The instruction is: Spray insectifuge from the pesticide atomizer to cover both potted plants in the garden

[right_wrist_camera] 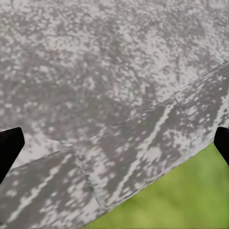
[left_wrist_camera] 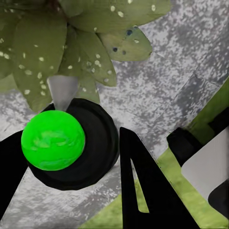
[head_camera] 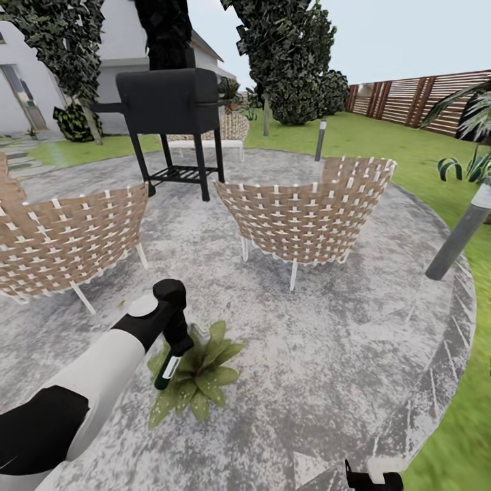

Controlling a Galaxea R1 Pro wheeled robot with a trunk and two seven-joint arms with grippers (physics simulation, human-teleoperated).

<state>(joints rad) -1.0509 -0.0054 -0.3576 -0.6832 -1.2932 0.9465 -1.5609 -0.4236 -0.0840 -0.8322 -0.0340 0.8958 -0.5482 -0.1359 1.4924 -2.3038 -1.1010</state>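
Looking down from the head view, we see our white-and-black left arm (head_camera: 88,382) reaching in from the lower left of the frame, its left gripper (head_camera: 176,341) clamped on the dark pesticide atomizer with a green band (head_camera: 166,372), which hangs tilted right over the low potted plant of pointed green leaves (head_camera: 198,382). That plant sits on the round grey speckled patio (head_camera: 327,368) in the lower centre. Behind it stand two woven tan wicker chairs, one at the left edge (head_camera: 68,239) and one in the middle (head_camera: 307,211), with a black barbecue grill on legs (head_camera: 174,112) farther back at upper centre. A grey bollard post (head_camera: 460,235) leans in at the right edge, and a brown slatted wooden fence (head_camera: 423,99) runs along the upper right above the green lawn (head_camera: 395,146). At the bottom right corner, a sliver of our right gripper (head_camera: 372,477) peeks in.

Over to the left wrist view: a bright green round cap (left_wrist_camera: 52,140) of the atomizer sits on its black disc between the black fingers (left_wrist_camera: 143,186), which hold it. Spotted green leaves (left_wrist_camera: 71,43) of the plant spread across the upper part, close beyond the cap.

Now the right wrist view: two black fingertips (right_wrist_camera: 9,148) show at the left and right edges, spread wide with nothing between them, over grey paving (right_wrist_camera: 109,86) and a green strip of grass (right_wrist_camera: 191,200) in the lower right.
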